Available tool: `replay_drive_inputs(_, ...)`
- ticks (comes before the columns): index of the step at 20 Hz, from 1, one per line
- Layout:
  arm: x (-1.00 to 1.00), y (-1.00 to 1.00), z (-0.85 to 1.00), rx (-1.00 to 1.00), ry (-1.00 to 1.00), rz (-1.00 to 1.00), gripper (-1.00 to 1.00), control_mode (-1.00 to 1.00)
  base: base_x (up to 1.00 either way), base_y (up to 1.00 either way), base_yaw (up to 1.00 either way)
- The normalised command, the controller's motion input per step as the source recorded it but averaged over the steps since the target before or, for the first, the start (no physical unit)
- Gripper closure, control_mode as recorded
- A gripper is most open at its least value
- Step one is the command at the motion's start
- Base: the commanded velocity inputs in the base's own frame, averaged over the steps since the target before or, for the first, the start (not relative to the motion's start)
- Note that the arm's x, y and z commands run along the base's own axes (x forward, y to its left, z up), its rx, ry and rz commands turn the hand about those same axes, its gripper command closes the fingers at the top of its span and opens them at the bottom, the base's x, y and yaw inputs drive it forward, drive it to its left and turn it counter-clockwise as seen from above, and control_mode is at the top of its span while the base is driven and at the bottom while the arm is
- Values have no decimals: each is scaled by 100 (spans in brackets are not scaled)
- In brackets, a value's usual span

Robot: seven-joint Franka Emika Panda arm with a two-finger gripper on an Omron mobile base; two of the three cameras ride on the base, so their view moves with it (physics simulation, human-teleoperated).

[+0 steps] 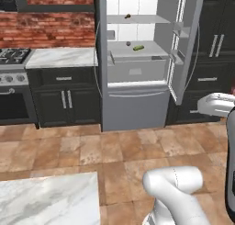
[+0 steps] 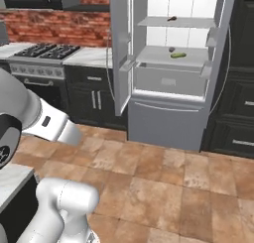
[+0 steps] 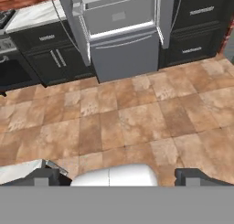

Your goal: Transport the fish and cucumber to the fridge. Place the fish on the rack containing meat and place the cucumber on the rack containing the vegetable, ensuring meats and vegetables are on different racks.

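While doors stand open: fridge (image 1: 133, 104) faces robot, no readable writing on it
Upper rack: dark fish (image 1: 127, 16) beside meat, hard to separate
Lower rack: cucumber (image 1: 138, 47) just beside vegetable (image 1: 128, 44)
Hand: fingers (image 3: 41, 176) spread wide, empty, over floor

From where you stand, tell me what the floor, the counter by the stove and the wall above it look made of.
Floor: matte terracotta-like tile, mottled brown squares with dark grout lines.
Counter: polished marble or a lookalike, white with grey veining.
Wall: rough red brick, staggered courses with light mortar.
All rendered, so the surface look is the sole evidence.
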Motion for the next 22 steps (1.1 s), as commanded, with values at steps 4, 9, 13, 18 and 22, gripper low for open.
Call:
replay_drive_inputs(4,0,0,0,0,0,0,-100,100,-100,15,0)
replay_drive_inputs(9,0,0,0,0,0,0,-100,100,-100,22,0)
replay_drive_inputs(13,0,0,0,0,0,0,-100,100,-100,16,0)
replay_drive_inputs(18,0,0,0,0,0,0,-100,100,-100,5,0)
replay_drive_inputs(22,0,0,0,0,0,0,-100,100,-100,29,0)
